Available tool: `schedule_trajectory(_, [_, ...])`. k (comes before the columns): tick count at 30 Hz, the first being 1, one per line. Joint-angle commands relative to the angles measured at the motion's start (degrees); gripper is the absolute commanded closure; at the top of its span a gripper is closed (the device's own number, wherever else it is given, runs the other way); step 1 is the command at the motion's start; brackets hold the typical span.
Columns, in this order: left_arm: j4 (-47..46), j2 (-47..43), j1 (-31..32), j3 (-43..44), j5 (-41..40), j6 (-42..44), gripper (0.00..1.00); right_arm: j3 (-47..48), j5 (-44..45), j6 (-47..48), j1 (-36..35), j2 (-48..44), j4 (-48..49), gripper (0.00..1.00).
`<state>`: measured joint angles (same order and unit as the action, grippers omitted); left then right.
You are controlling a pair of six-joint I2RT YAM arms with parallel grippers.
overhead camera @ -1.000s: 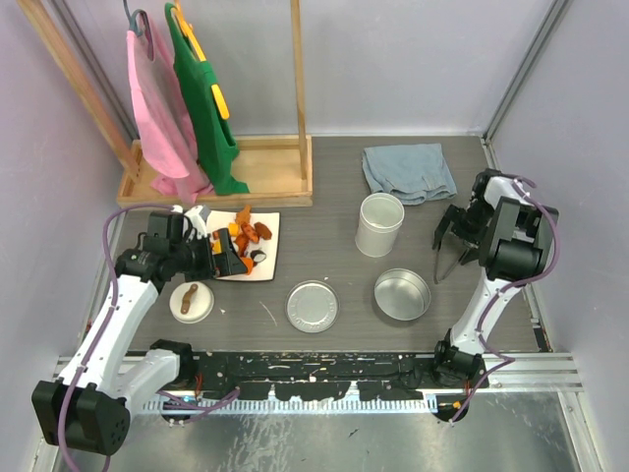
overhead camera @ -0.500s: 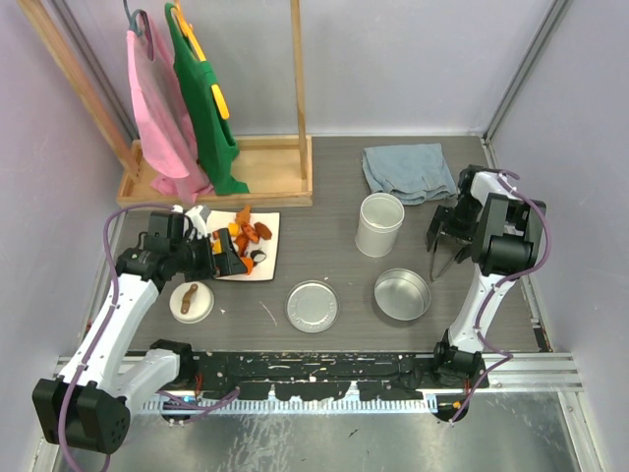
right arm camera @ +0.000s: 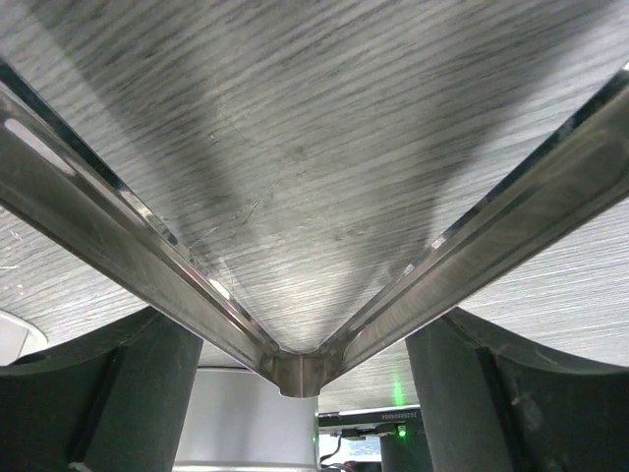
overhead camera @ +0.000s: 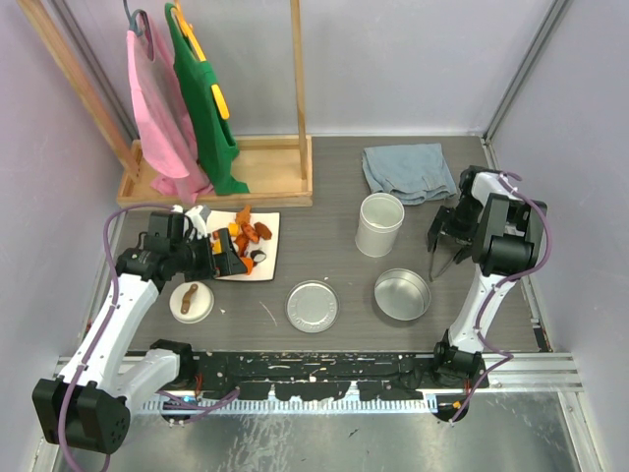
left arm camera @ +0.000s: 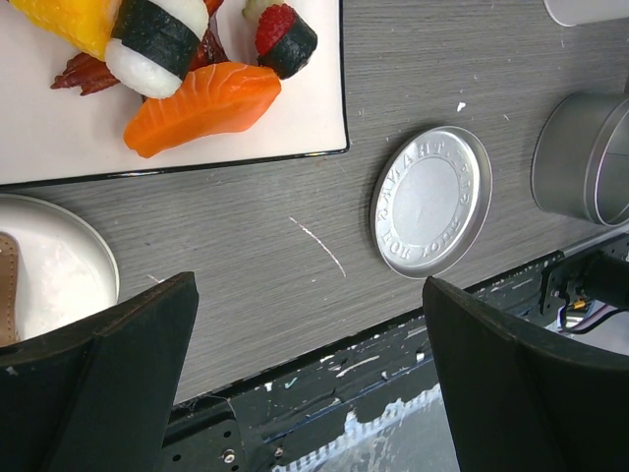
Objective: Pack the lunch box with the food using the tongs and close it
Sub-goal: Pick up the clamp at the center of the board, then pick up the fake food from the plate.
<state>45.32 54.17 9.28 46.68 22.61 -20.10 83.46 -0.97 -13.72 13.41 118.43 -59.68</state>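
**Long slim grey metal tongs (overhead camera: 437, 264) clamped in my right gripper (overhead camera: 442, 243)**

Grip sits on the arms, away from the joined end, and the tongs' arms splay outward. Their joined end is near the far-right rim of the shallow round steel tin (overhead camera: 402, 294). A strip of grey table (overhead camera: 334, 251) separates the tin from the white cylindrical tub (overhead camera: 379, 224). My left gripper (left arm camera: 307, 285) is spread wide and empty, beside the near edge of the white square plate (left arm camera: 295, 108).

The white tub (overhead camera: 379, 224) stands upright and open in the middle of the worktop (overhead camera: 324, 187). The shallow steel tin (overhead camera: 401, 294) sits just in front of it, open and empty. The tin's flat steel lid (overhead camera: 313, 306) lies apart to its left. The white lid (overhead camera: 192, 301) with a brown handle lies far left. Behind it, the food (overhead camera: 246, 241), in orange, brown, red and black-and-white pieces, is piled on a plate (overhead camera: 269, 258). The grey tongs (overhead camera: 437, 261) sit in the right hand (overhead camera: 442, 239), arms splayed in a V, just right of the tin.
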Motion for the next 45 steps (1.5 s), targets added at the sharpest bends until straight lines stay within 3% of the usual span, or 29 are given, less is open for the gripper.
schedule_trajectory(1, [-0.7, -0.1, 0.2, 0.6, -0.3, 0.6, 0.02, -3.2, 3.8, -1.3, 0.2, 3.3, 14.1, 0.21])
schedule_trajectory(6, [-0.7, -0.1, 0.2, 0.6, -0.1, 0.6, 0.02, -4.8, 8.1, -2.6, -1.7, -5.7, 14.1, 0.32])
schedule_trajectory(13, [-0.9, -0.6, 0.2, 0.5, 0.9, 0.5, 0.02, -5.2, 12.9, -5.5, -4.1, -21.8, 9.0, 0.41])
schedule_trajectory(22, [-1.1, -1.6, 0.2, 0.4, 1.1, 0.6, 0.02, 4.0, 16.2, -5.5, -5.7, -34.4, 1.6, 0.47])
schedule_trajectory(38, [-0.5, -5.4, 0.2, 0.6, -2.9, 0.2, 0.02, 25.9, -11.2, 0.3, -10.5, -40.4, -8.1, 0.48])
schedule_trajectory(45, [-0.4, -6.2, 0.2, 0.5, -4.1, -0.1, 0.02, 33.5, -9.2, 3.6, -21.0, -37.6, -14.7, 0.48])
